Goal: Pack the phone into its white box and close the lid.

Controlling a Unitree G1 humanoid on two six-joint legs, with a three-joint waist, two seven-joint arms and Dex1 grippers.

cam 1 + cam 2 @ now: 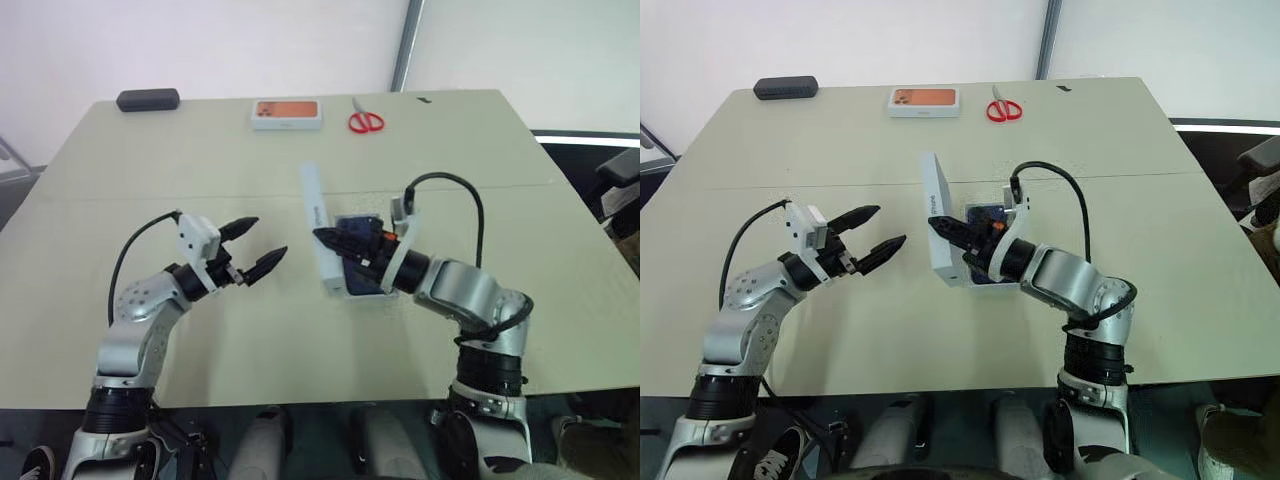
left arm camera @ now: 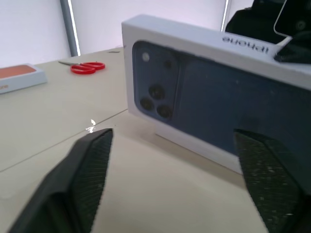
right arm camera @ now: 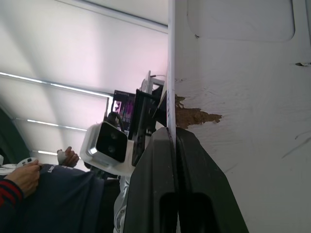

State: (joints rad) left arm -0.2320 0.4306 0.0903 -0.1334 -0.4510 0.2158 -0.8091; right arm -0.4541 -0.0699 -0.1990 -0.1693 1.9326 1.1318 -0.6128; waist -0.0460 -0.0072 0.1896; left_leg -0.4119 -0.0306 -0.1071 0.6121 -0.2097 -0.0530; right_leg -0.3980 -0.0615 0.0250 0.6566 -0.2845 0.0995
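The lid [image 2: 218,92] looks like smooth white cardboard, its printed blue phone picture faintly satin. Seen from inside, its white paper lining is torn in one spot, baring rough brown card. The bench [image 1: 200,160] has a matt, pale beige top, smooth and without shine. The left hand [image 1: 253,247] has black plastic fingers [image 2: 90,170] with finely textured, grainy pads. The scissors [image 1: 366,120] have glossy red plastic handles. The box with the orange picture [image 1: 288,114] is smooth white card. The dark case [image 1: 148,99] at the far corner looks matt.
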